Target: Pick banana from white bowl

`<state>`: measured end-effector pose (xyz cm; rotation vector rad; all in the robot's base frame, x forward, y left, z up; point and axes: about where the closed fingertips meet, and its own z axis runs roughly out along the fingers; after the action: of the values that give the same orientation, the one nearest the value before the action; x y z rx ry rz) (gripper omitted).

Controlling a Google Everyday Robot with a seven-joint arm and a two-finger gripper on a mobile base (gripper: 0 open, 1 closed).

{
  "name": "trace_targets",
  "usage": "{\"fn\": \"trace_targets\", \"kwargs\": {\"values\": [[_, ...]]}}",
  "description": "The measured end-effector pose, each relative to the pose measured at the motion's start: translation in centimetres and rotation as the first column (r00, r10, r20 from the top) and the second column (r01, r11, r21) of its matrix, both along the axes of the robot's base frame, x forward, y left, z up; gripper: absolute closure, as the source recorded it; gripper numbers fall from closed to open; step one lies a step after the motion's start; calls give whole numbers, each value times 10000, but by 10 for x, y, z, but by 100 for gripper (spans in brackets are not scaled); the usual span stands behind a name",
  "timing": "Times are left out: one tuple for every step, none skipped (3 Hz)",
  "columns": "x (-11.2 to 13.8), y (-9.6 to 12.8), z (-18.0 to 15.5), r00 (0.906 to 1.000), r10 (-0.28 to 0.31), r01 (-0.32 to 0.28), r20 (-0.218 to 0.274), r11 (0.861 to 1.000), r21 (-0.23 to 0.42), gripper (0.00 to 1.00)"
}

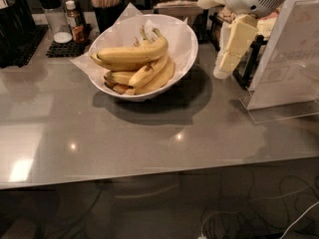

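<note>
Status: approach stage, grasp not yet made.
- Banana (130,54) lying on top of pile inside white bowl (188,43), stem tip pointing toward far rim.
- Shorter bananas (149,74) sitting beneath it.
- Bowl standing on desk (149,148).
- Pincer (225,63) hanging right of bowl, outside rim, apart from fruit, apparently carrying nothing.
- Pincer is released.

Remaining: moving over bowl, descending, gripping banana, lifting it clear.

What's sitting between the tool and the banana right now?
In the camera view, only the right rim of the white bowl and its paper lining separate the tool, hanging right of the bowl, from the banana atop the pile.
</note>
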<state>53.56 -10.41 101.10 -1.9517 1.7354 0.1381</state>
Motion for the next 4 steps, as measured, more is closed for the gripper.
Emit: {"fn": "trace_targets", "kwargs": {"values": [[31,29,5,9958,900,-908,164,9940,615,0],[52,63,5,9833,1813,-1822,185,9761,1186,0],[55,65,6,9842,1746,-1770,304,9763,1247,0],[64,77,4,9793,1988,-2024,391,9684,1460,0]]}}
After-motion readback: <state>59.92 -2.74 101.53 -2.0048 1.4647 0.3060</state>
